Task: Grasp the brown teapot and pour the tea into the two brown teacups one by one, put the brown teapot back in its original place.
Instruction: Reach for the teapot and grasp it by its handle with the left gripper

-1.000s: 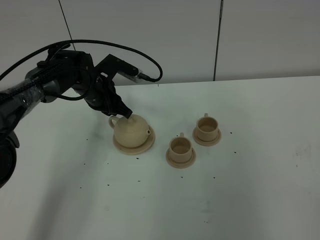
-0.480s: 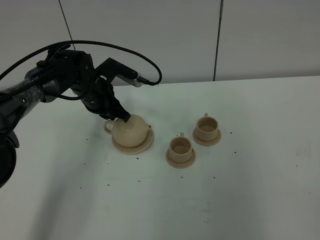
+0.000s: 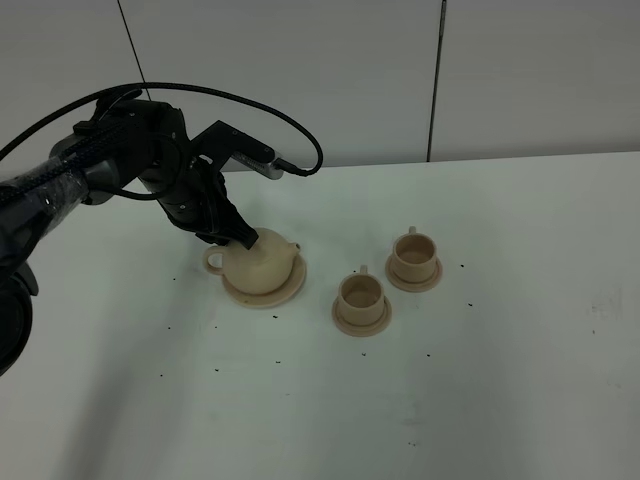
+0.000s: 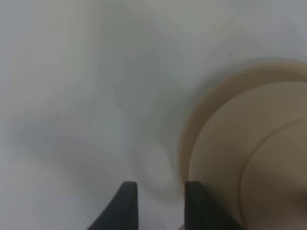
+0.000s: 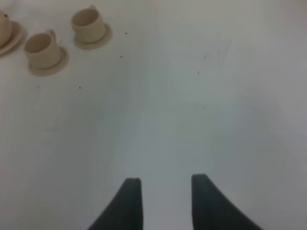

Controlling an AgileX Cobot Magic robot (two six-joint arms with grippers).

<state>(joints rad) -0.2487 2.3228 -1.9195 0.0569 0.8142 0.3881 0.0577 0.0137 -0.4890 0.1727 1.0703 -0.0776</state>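
Note:
The brown teapot stands upright on its wide saucer, the original place, left of centre. Its handle points left and its spout right. My left gripper reaches down onto the teapot's handle side from the upper left and is open beside the teapot there. In the left wrist view the teapot lies right beside one finger of the left gripper, and only table shows between the tips. The two brown teacups sit on small saucers to the right. My right gripper hovers open over bare table.
A black cable loops above the left arm near the back wall. The table's back edge runs behind the cups. Both teacups show far off in the right wrist view. Small dark specks dot the white table.
My left gripper has shifted a little to the left and down. The teapot has turned with it: its handle swung toward the front left, and the body slid slightly left on the saucer.

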